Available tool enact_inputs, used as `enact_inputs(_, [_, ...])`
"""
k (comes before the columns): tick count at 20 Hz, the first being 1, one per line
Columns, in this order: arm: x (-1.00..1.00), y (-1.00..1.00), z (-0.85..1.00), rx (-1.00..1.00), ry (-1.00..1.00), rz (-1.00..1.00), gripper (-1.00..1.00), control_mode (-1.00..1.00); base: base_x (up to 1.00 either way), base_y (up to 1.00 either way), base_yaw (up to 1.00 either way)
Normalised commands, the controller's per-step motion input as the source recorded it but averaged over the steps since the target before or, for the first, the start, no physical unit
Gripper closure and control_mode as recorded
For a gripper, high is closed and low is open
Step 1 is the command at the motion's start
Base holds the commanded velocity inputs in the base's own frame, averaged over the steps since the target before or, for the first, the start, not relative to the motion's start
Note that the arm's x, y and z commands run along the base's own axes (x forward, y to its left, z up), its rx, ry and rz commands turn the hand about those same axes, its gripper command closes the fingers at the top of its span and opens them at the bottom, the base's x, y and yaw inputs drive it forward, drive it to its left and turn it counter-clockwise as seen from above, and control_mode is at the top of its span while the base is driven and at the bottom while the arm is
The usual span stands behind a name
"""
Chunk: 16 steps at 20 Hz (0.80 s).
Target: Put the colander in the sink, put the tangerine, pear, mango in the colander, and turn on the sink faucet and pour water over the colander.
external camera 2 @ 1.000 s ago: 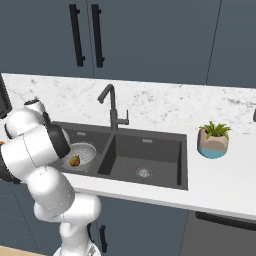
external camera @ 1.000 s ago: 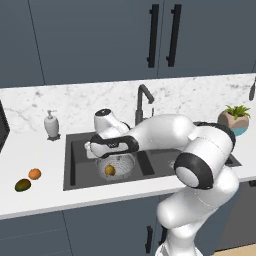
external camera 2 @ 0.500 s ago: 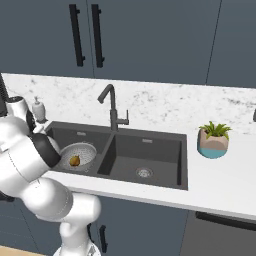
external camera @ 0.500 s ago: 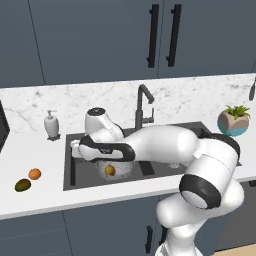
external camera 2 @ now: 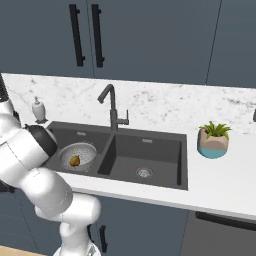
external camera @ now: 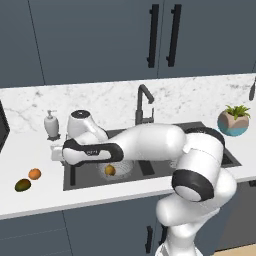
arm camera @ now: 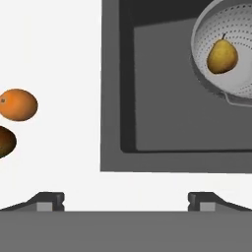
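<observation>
A: Going left to right, what lies on the counter [external camera: 35,200]?

B: In the left base view, the mango [external camera: 22,185] sits farthest left near the front edge, and the tangerine [external camera: 34,174] is just beside it, a little further back. Then comes the sink [external camera: 80,179], with the colander [external camera: 122,168] in its left basin and the pear [external camera: 110,170] already inside. The sink faucet [external camera: 143,103] stands behind, with no water showing.

A: And the gripper [external camera: 56,154]?

B: It hovers over the sink's left rim, jaws released and wide, holding nothing.

A: Which way must it go?

B: I'd judge further left and toward the back. In the hand view the tangerine [arm camera: 18,104] and mango [arm camera: 7,141] lie off to the left of the fingertips [arm camera: 49,201], and the pear [arm camera: 222,56] in the colander [arm camera: 211,74] is up to the right. The tangerine is the nearer to centre.

A: Anything unclear?

B: The mango is cut by the hand view's edge, so its long axis is hard to read there. The arm hides part of the colander in the left base view.
</observation>
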Motion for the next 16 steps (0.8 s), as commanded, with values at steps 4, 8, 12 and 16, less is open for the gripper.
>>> enact_inputs(4, [-0.01, 0.72, 0.01, 0.01, 0.00, 0.00, -1.00, -1.00, 0.00, 0.00, 0.00])
enact_inputs(8, [0.05, 0.58, 0.03, 0.00, 0.01, 0.00, -1.00, -1.00, 0.00, 0.00, 0.00])
enact_inputs(12, [0.20, 0.46, -0.06, 0.00, 0.00, 0.00, -1.00, -1.00, 0.00, 0.00, 0.00])
enact_inputs(16, [0.14, 0.34, -0.24, 0.00, 0.00, 0.00, -1.00, -1.00, 0.00, 0.00, 0.00])
